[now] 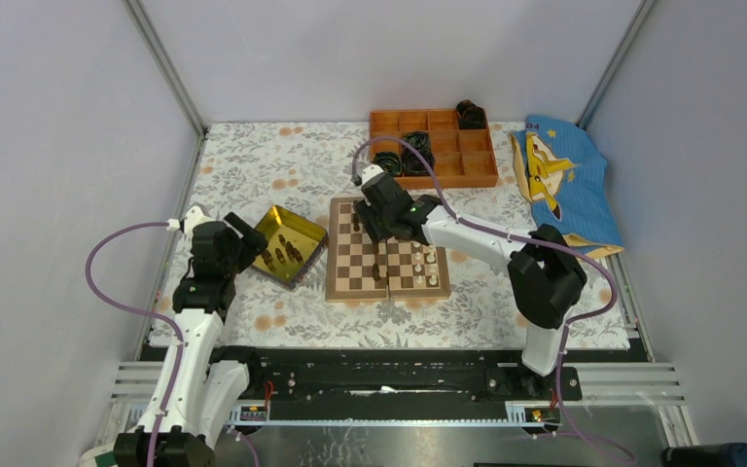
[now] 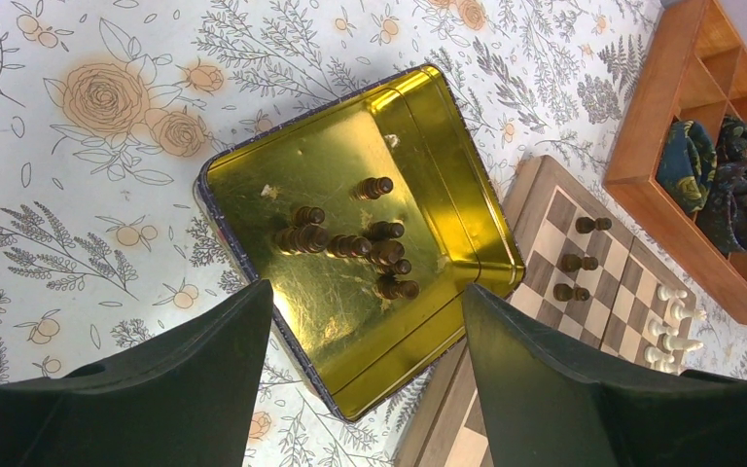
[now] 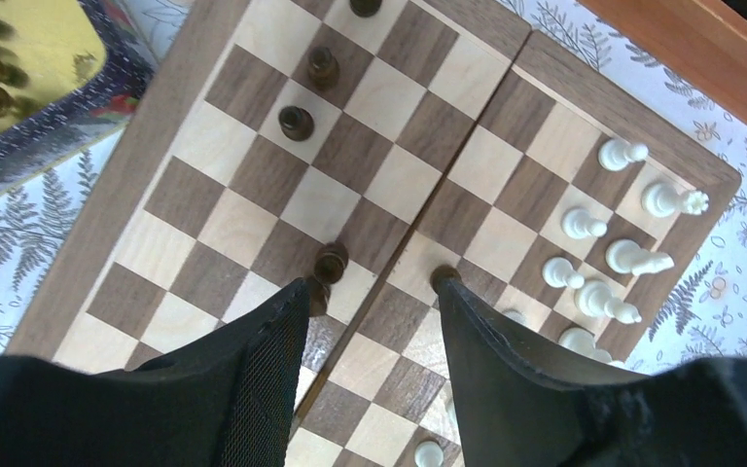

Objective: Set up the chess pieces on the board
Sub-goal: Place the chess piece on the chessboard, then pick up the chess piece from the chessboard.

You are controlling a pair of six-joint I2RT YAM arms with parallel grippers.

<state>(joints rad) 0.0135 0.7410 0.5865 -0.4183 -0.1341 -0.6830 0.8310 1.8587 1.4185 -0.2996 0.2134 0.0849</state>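
Observation:
The board [image 1: 342, 282] lies mid-table and also shows in the right wrist view [image 3: 253, 185] and the left wrist view [image 2: 545, 204]. A few dark pieces [image 3: 297, 122] stand on one half and several pale pieces [image 3: 637, 258] on the other half. More dark pieces [image 2: 350, 241] lie in the gold tray [image 2: 418, 156]. My right gripper [image 3: 372, 292] is open and empty above the board's centre seam; a dark piece [image 3: 330, 261] stands just past its left fingertip. In the top view it [image 1: 386, 232] hangs over the board's far left part. My left gripper [image 2: 367, 297] is open and empty above the tray's left edge, also seen from the top [image 1: 251, 236].
The gold tray [image 1: 303, 229] sits left of the board, touching its edge. An orange compartmented box [image 1: 477, 175] with black coiled rolls [image 1: 416, 154] stands behind the board. A blue cloth [image 1: 564, 185] lies at the far right. A floral cloth [image 1: 253, 165] covers the table.

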